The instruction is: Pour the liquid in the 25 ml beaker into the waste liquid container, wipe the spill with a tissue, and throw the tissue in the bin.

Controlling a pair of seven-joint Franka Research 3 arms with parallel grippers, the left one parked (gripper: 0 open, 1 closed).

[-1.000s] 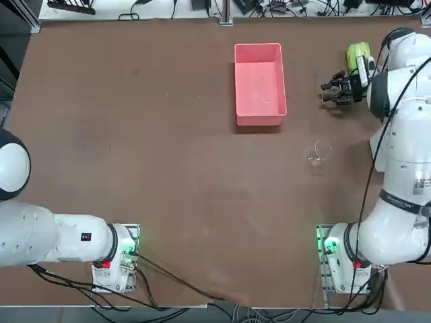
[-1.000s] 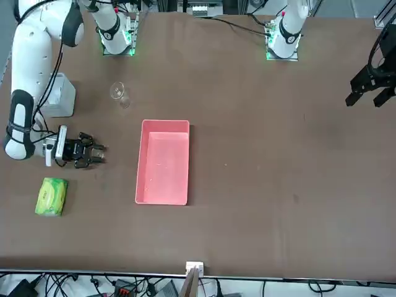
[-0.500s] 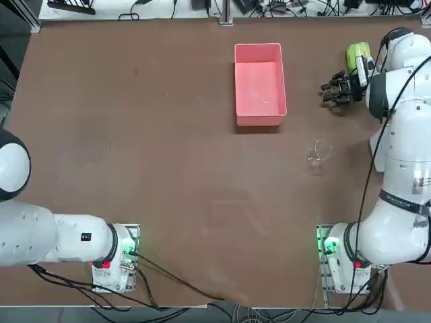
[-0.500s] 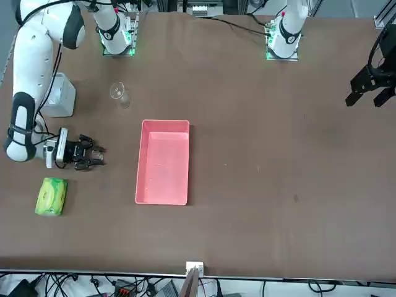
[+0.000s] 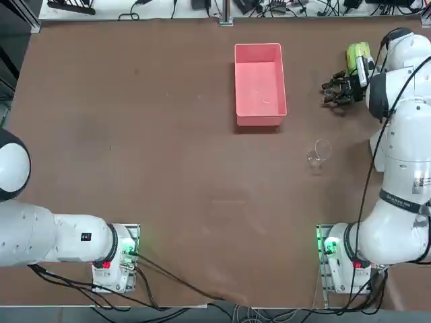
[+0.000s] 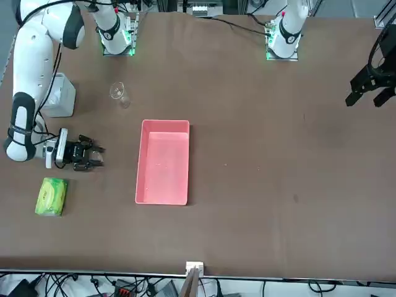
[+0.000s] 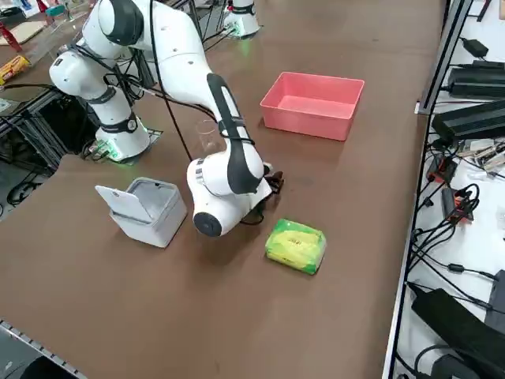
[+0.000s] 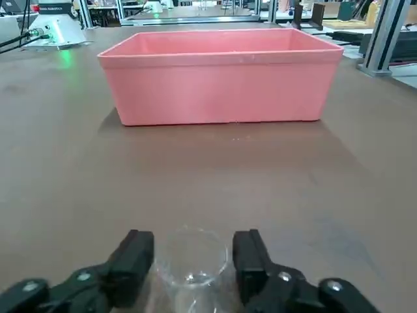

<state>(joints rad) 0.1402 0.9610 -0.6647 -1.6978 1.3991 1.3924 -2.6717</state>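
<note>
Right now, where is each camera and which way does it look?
Top: overhead, looking down on the table; both arm bases, right gripper near the pink tray.
Front: across the table, facing the robot; both arms.
Right side: raised at the robot's right, looking diagonally down; mostly the right arm.
Right wrist: on the right wrist, looking past open jaws either side of the tiny beaker.
Shared: all four show the tray.

Big brown table (image 5: 168, 168) fills most of every view – matte, evenly lit from overhead. Far edge in the top view: tangle of black cables (image 5: 283, 7) on a pale surface. Right side view shows a metal frame rail (image 7: 442, 55) along the table edge, black power bricks (image 7: 473, 118) and loose cables on a white bench top – cluttered lab benches in the distance.
</note>
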